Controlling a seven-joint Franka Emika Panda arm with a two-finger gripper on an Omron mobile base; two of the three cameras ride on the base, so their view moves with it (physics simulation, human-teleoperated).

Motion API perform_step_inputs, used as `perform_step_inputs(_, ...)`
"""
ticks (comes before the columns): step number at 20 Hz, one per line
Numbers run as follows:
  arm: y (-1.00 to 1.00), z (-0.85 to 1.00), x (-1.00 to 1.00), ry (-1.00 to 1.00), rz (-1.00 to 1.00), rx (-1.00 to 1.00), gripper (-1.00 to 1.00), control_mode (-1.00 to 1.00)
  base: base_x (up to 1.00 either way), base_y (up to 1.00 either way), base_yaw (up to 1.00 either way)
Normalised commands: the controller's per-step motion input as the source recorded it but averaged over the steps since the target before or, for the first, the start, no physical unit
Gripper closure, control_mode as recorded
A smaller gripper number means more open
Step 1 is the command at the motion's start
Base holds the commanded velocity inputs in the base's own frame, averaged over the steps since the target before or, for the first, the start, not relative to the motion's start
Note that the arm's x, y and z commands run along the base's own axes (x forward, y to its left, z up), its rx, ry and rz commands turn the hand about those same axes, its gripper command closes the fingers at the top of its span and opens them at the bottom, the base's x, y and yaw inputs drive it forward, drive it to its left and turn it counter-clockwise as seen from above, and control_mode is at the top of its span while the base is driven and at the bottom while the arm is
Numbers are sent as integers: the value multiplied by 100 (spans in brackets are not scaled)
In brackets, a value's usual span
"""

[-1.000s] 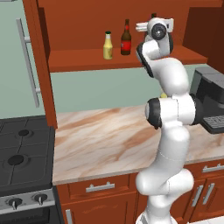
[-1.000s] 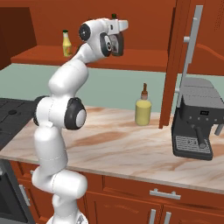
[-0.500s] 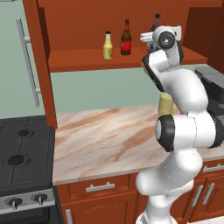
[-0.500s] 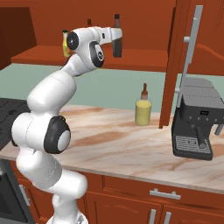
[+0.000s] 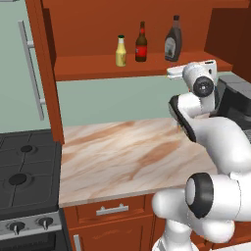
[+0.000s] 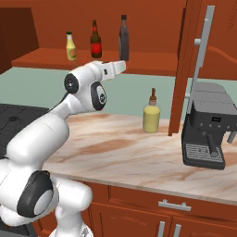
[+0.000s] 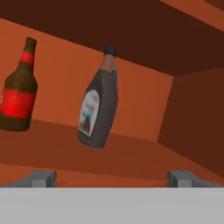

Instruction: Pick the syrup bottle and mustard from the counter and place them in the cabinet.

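Reddish wood surrounds the scene: the cabinet (image 5: 147, 68) hangs open-fronted above the counter (image 5: 122, 157), with a stove (image 5: 24, 171) at one end and a coffee machine (image 6: 208, 134) at the other. On the cabinet's shelf board stand three bottles in a row, apart from one another: the mustard (image 5: 121, 51) with its green cap, a slim brown bottle (image 5: 141, 42) with a red label, and the syrup bottle (image 5: 172, 39), upright and nearest the arm. In the hand view the syrup bottle (image 7: 97, 105) appears tilted, which is judged to come from the roll of the camera, not from the bottle itself. The gripper (image 7: 113, 178) sits below and in front of the shelf with its fingertips (image 7: 41, 178) wide apart and nothing between them. Judged from this layout, both task items are already stowed and the arm has no load to carry. On the counter a bigger dull-yellow bottle (image 6: 151, 112) with a brown neck stands beside the cabinet's side panel, near the coffee machine; it is not part of the task and is judged to belong where it is.
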Motion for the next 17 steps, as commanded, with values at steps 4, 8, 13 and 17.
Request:
perform_step_inputs(4, -3, -90, -100, 0, 1, -4, -100, -100, 0, 0, 0)
perform_step_inputs(8, -4, -100, -100, 0, 1, -8, -100, -100, 0, 0, 0)
perform_step_inputs(13, -10, -100, -100, 0, 3, -11, -100, -100, 0, 0, 0)
perform_step_inputs(17, -34, -75, -92, 3, -3, 1, -100, -100, 0, 0, 0)
